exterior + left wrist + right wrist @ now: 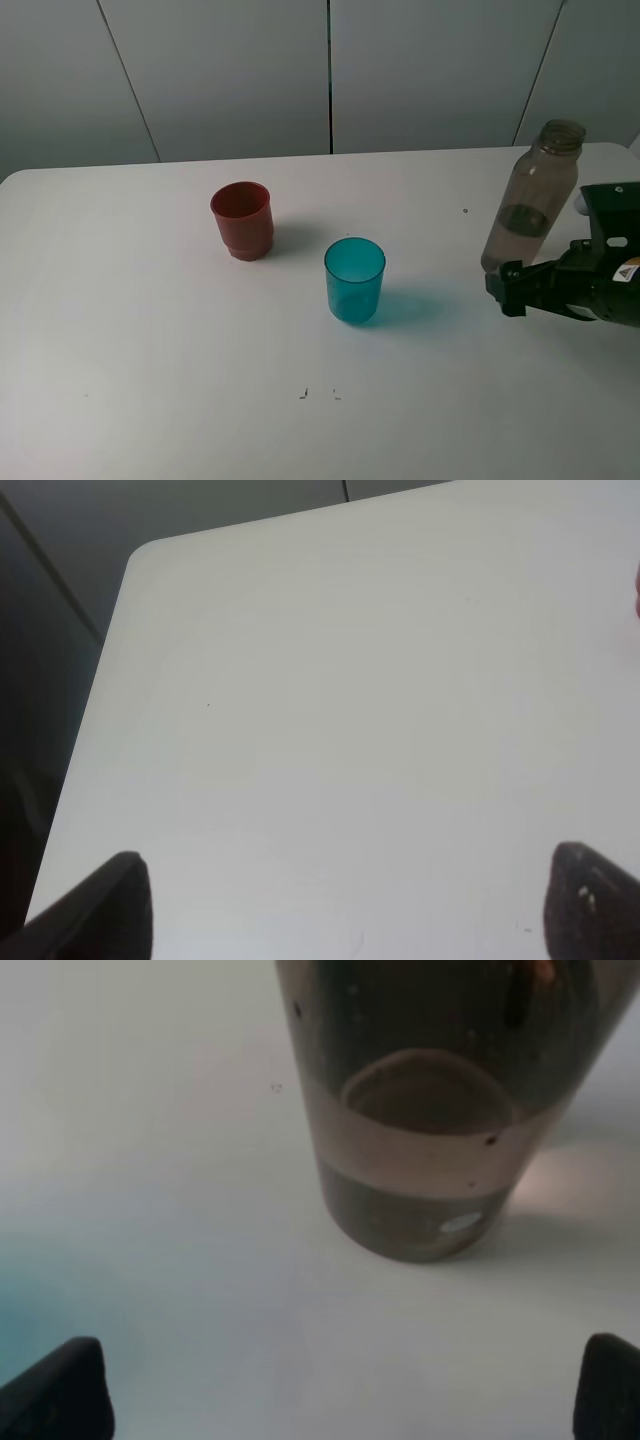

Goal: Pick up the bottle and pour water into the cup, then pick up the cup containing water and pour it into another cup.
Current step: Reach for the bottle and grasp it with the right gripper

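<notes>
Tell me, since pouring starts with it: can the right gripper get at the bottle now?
Probably yes: the right gripper is open, and the bottle stands just ahead of it with nothing between them.

High overview; right wrist camera close above table (150, 350).

Matte blk right tool (508, 288) w/ orange warning sticker (628, 269)
</notes>
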Robot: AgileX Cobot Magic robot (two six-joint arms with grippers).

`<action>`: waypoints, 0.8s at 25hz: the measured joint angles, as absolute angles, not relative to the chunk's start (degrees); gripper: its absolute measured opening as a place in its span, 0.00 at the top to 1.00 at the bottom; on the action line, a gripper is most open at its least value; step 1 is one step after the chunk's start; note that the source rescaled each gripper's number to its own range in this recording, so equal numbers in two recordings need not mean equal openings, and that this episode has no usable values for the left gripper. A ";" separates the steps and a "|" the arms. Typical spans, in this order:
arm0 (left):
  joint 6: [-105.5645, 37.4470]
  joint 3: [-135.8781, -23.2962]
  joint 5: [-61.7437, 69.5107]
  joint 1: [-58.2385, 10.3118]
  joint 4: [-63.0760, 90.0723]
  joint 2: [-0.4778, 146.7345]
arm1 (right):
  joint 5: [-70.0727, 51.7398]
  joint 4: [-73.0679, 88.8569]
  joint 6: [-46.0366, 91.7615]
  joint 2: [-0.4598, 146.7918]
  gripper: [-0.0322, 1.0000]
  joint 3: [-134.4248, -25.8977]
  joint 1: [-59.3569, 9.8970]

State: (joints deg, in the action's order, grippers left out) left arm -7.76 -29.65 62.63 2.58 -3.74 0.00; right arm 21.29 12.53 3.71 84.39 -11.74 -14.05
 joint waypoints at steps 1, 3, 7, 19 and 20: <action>-7.76 -29.65 62.63 2.58 -3.74 0.00 | 23.72 12.53 3.71 84.80 0.00 -11.15 -14.05; -7.76 -29.65 62.63 2.58 -3.74 0.00 | 27.64 12.53 3.71 85.20 0.00 -10.05 -14.05; -7.76 -29.65 62.63 2.58 -3.74 0.00 | 33.77 12.53 3.71 85.20 0.00 -9.01 -14.05; -7.88 -29.65 62.63 2.58 -3.74 0.00 | 34.87 12.64 3.71 85.20 0.00 -8.78 -14.18; -7.88 -29.65 62.63 2.58 -3.74 0.00 | 34.87 12.64 3.71 85.20 0.00 -8.78 -14.18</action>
State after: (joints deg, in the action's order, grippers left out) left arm -7.88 -29.65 62.63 2.58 -3.74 0.00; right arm 34.87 12.64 3.71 85.20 -8.78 -14.18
